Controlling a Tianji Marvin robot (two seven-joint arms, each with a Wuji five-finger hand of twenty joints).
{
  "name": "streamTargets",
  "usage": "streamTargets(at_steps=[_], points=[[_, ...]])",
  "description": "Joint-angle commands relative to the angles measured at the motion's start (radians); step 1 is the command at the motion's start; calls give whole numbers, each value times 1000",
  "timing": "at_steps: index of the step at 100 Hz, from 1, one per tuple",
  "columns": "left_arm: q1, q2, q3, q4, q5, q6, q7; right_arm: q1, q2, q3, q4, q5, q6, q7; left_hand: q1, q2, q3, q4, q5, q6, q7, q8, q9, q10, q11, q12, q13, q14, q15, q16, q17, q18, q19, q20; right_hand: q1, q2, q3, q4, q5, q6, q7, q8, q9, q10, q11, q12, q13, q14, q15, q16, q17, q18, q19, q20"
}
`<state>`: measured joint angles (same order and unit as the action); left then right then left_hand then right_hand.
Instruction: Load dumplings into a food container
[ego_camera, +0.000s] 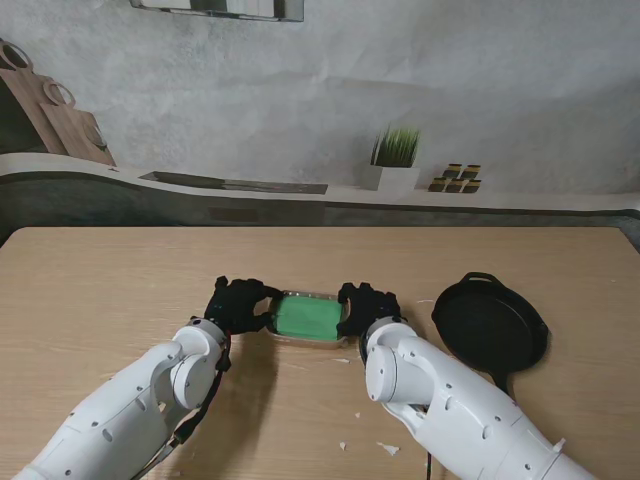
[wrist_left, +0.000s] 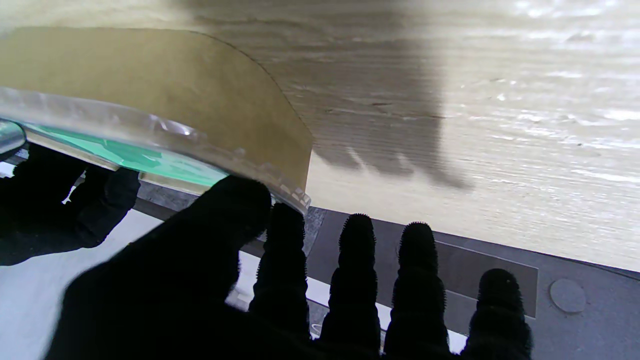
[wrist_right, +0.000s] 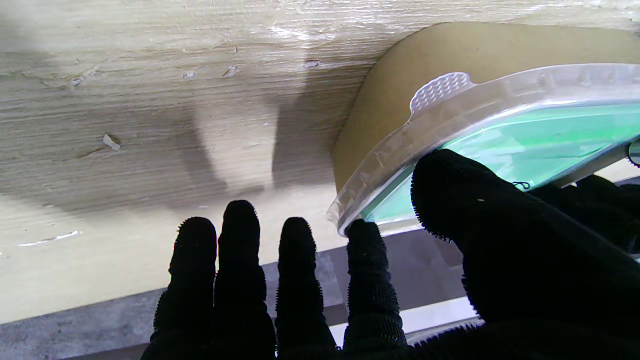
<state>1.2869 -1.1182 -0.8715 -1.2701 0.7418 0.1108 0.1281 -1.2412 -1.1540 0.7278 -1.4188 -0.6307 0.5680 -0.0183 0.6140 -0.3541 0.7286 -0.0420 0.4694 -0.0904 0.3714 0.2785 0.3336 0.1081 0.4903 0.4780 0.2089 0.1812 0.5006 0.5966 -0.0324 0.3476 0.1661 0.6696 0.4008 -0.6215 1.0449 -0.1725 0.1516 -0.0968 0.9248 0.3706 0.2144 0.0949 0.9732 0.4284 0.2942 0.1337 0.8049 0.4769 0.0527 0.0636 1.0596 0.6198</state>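
The food container (ego_camera: 308, 317) is a brown paper box under a clear lid, with green showing through the lid. It sits at mid-table between my two hands. My left hand (ego_camera: 238, 303) grips its left end, thumb (wrist_left: 235, 205) on the clear lid's rim (wrist_left: 150, 125) and the other fingers straight beside the brown wall (wrist_left: 150, 75). My right hand (ego_camera: 368, 302) grips the right end, thumb (wrist_right: 450, 195) pressed on the lid (wrist_right: 500, 95) near its tab. No dumplings can be made out in any view.
A black cast-iron pan (ego_camera: 490, 325) lies to the right of the container, close to my right forearm. Small white scraps (ego_camera: 388, 448) dot the table nearer to me. A potted plant (ego_camera: 393, 160) stands on the ledge beyond the table.
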Motion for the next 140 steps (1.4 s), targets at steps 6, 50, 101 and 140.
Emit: streamTargets(at_steps=[6,50,101,140], points=[[37,10,2,39,16,-3,-30,-24,2,-9,23,-8,-11,20,16,-182,-11,-32,5,138,17,-3,-27,-15,-15,-13,-34,-14,-18,0,-21,-9,1,9,52,-74,25,23,3,17,49,2,-21,-25,35,10,1,-12,20,10,-3,-18,26,-15],[86,-7,-89,-37,-2,-74,55,-77,-13,83,-25,-18,-162,-96,-39,24,-265,-12,-141,102,-47,-45,-121,-12,-74,-67,-93,-12,-85,-33,-18,-19,11,20,-81,41,-126,4,-52,-194,-30,-11,-53,-41,-104,-51,-113,-52,-31,-19,-73,-59,-58,-7],[258,-25,-280,-249,-144,-167,72,-239,2,304,-225,170,-391,-47,-5,134,-485,10,-179,167,-96,-75,-130,20,-198,-201,-127,-31,-251,-157,-6,-34,-23,-38,-170,197,-196,20,-67,95,-118,-126,-38,-82,-301,-112,-138,-144,-295,-147,-45,-58,-364,-30],[532,-35,-408,-471,-290,-239,70,-486,20,482,-411,349,-540,20,3,118,-518,13,-124,214,-114,-87,-93,35,-161,-192,-99,5,-255,-155,21,-12,-5,-47,-232,267,-217,11,-5,-19,-134,-151,-36,-101,-286,-97,-106,-156,-365,-179,2,-36,-600,81]])
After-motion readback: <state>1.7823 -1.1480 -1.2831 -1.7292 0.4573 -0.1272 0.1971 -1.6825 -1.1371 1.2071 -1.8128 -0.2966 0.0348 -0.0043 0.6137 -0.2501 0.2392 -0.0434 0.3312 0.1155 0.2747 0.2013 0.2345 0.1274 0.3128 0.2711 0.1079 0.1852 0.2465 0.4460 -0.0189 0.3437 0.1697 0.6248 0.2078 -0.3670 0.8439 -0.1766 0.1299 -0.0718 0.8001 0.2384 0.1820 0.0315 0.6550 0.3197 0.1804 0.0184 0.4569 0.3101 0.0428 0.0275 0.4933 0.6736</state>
